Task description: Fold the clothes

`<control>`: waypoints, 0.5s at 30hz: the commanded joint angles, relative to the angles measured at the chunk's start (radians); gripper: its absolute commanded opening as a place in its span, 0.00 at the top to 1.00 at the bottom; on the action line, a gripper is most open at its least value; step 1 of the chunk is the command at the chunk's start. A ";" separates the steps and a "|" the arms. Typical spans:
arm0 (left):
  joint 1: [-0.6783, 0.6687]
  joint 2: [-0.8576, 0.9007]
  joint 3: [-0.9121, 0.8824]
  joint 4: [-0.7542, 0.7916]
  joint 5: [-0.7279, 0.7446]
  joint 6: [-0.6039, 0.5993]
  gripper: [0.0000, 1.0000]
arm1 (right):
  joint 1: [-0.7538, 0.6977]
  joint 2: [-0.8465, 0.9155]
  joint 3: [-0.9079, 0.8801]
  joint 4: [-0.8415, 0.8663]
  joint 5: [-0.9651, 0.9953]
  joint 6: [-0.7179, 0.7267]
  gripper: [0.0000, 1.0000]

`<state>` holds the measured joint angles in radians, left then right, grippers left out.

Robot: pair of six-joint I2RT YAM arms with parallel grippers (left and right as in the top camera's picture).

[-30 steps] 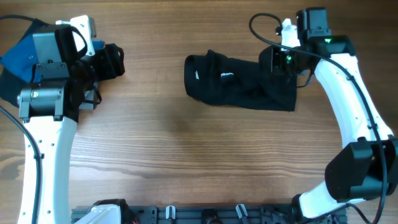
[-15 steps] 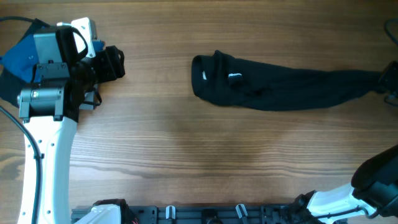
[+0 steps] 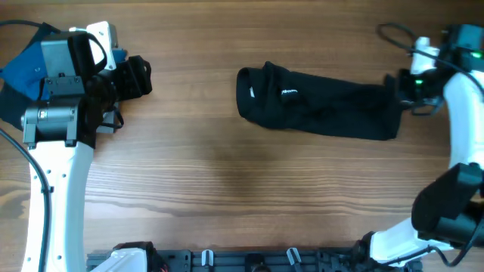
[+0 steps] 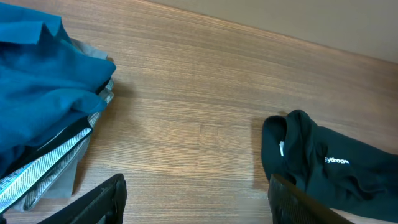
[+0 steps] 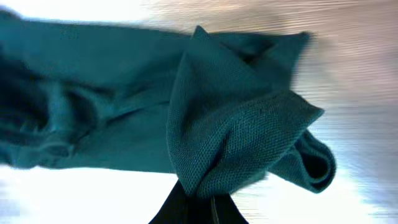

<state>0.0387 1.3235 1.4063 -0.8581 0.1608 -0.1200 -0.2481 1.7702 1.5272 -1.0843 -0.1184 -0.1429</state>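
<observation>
A black garment [image 3: 318, 109] with small white print lies stretched across the back middle of the table. It also shows in the left wrist view [image 4: 329, 168]. My right gripper [image 3: 401, 92] is shut on the garment's right end; in the right wrist view the pinched fabric [image 5: 242, 143] bunches up from the closed jaws [image 5: 202, 202] and looks teal there. My left gripper [image 3: 140, 75] is open and empty at the back left, well apart from the garment. Its fingers [image 4: 99, 202] frame bare wood.
A pile of folded clothes, blue on top with grey striped cloth under it [image 4: 43, 118], lies at the far left [image 3: 23, 72] beside the left arm. A dark rail [image 3: 249, 261] runs along the front edge.
The right gripper pulled the garment's end far out to the right, stretching it long, then came back left a little. The garment's left end shifted slightly right. The left arm has not moved.
</observation>
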 commanded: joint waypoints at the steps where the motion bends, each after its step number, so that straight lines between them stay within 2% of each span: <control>1: 0.003 -0.002 0.002 0.001 -0.006 0.012 0.27 | 0.098 0.093 0.017 -0.015 0.045 -0.015 0.96; 8: 0.003 -0.002 0.002 0.001 -0.006 0.012 0.27 | 0.190 0.163 0.017 -0.061 0.048 -0.014 0.95; 9: 0.003 -0.002 0.002 0.001 -0.006 0.012 0.27 | 0.198 0.163 0.017 -0.064 0.048 -0.014 0.88; 10: 0.003 -0.002 0.002 0.001 -0.006 0.012 0.27 | 0.206 0.163 0.017 -0.066 0.048 -0.014 0.50; 11: 0.003 -0.002 0.002 0.001 -0.006 0.012 0.26 | 0.210 0.163 0.017 -0.065 0.039 -0.014 0.28; 12: 0.003 -0.002 0.002 0.001 -0.006 0.012 0.27 | 0.211 0.161 0.018 -0.061 0.037 -0.010 0.24; 15: 0.003 -0.002 0.002 0.001 -0.006 0.012 0.26 | 0.175 0.158 0.023 -0.034 0.037 0.065 0.24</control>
<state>0.0387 1.3235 1.4063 -0.8585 0.1608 -0.1200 -0.0418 1.9202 1.5276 -1.1400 -0.0776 -0.1421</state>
